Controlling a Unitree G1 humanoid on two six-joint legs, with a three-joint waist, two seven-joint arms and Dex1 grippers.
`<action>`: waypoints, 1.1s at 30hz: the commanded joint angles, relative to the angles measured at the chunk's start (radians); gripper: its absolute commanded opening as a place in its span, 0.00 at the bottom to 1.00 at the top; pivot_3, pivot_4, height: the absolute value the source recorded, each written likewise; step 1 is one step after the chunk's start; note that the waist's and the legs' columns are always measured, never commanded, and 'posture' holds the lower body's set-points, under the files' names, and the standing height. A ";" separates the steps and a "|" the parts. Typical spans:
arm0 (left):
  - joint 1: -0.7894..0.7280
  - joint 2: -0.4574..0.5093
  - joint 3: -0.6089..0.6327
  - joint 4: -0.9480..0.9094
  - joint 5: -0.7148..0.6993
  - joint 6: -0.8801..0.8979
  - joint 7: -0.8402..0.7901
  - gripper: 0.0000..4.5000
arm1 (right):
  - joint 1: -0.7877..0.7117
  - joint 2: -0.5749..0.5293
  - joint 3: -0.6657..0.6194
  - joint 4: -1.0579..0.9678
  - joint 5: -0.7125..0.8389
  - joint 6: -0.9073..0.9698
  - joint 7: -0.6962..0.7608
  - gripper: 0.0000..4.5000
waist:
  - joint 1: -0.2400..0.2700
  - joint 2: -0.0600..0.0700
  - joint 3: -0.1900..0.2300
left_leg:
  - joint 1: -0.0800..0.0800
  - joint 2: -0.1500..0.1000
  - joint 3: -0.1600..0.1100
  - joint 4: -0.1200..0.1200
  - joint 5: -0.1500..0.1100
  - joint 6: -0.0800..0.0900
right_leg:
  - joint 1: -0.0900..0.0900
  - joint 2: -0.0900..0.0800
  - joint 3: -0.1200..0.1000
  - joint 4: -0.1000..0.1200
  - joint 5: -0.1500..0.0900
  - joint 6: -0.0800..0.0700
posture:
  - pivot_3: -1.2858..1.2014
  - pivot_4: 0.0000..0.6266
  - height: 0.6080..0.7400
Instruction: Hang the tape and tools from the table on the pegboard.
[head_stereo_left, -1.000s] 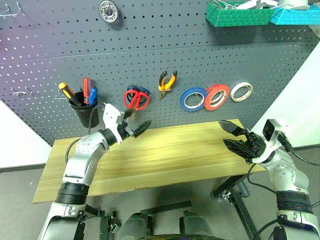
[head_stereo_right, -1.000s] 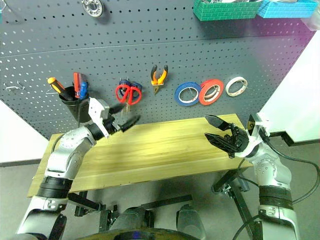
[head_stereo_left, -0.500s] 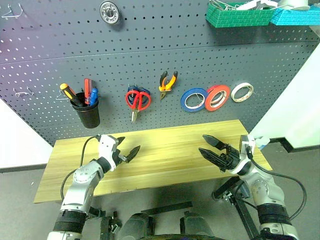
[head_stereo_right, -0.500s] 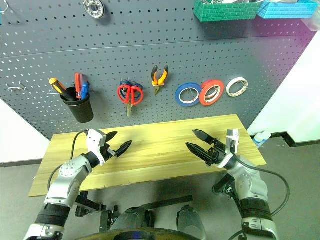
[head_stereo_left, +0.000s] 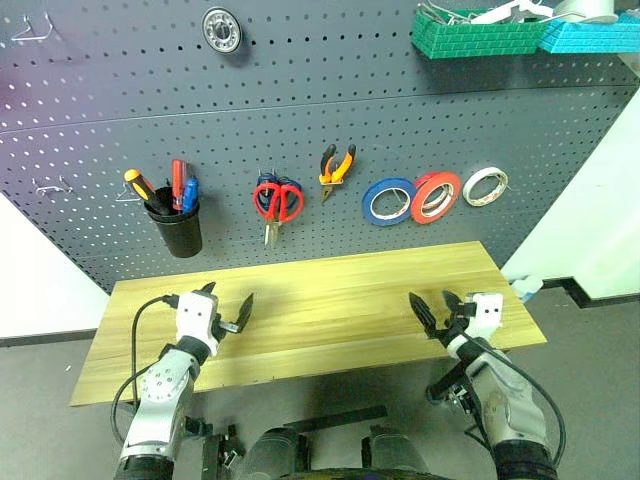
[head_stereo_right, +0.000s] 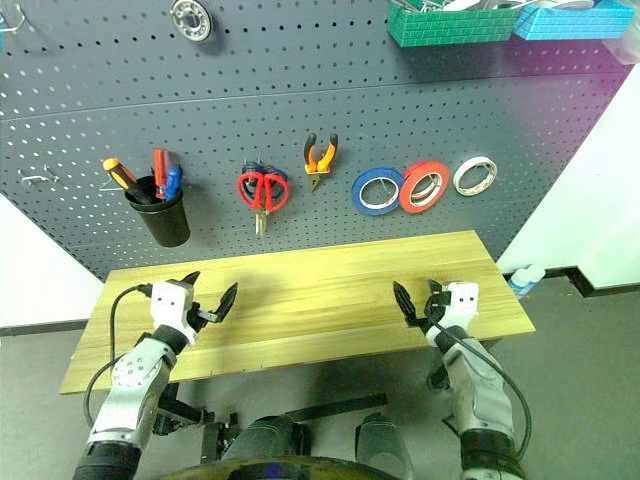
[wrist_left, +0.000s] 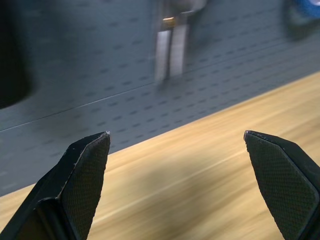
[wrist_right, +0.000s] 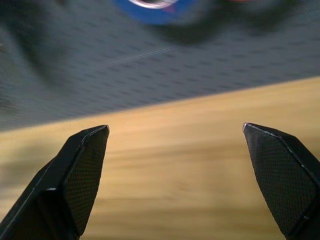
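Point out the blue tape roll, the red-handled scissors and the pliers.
blue tape roll (head_stereo_left: 388, 201): left eye view, ring's lower band.
red-handled scissors (head_stereo_left: 279, 201): left eye view, handles.
pliers (head_stereo_left: 336, 163): left eye view, handles.

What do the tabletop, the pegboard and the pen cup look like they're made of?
Table: light yellowish wood, visible lengthwise grain and plank seams, low-sheen finish; solid or veneer, can't tell.
Pegboard: dark grey panel with regular punched holes and a seam between sheets, matte; likely painted metal, possibly plastic.
Black cup: smooth, slightly glossy black, probably plastic.
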 joint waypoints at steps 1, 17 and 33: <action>0.024 -0.008 0.017 -0.063 0.017 -0.034 0.031 0.99 | 0.047 0.005 0.032 -0.117 -0.090 -0.039 -0.096 1.00 | 0.000 0.000 -0.001 | 0.000 0.000 0.000 0.000 0.000 0.000 | 0.000 0.000 0.000 0.000 0.000 0.000 | 0.48 0.00 0.87; 0.152 -0.041 0.060 -0.294 0.005 0.099 0.129 0.99 | 0.300 0.014 0.103 -0.556 -0.326 0.142 -0.334 1.00 | 0.003 -0.001 -0.007 | 0.000 0.000 0.000 0.000 0.000 0.000 | 0.001 0.000 0.000 0.000 -0.002 -0.003 | 0.48 0.00 0.87; 0.113 -0.054 0.080 -0.397 -0.043 0.199 0.135 0.99 | 0.206 0.072 0.133 -0.652 -0.154 0.287 -0.288 1.00 | 0.026 -0.003 -0.007 | 0.001 0.000 0.000 0.000 0.000 0.000 | 0.001 0.000 0.000 -0.001 -0.003 -0.003 | 0.49 0.00 0.87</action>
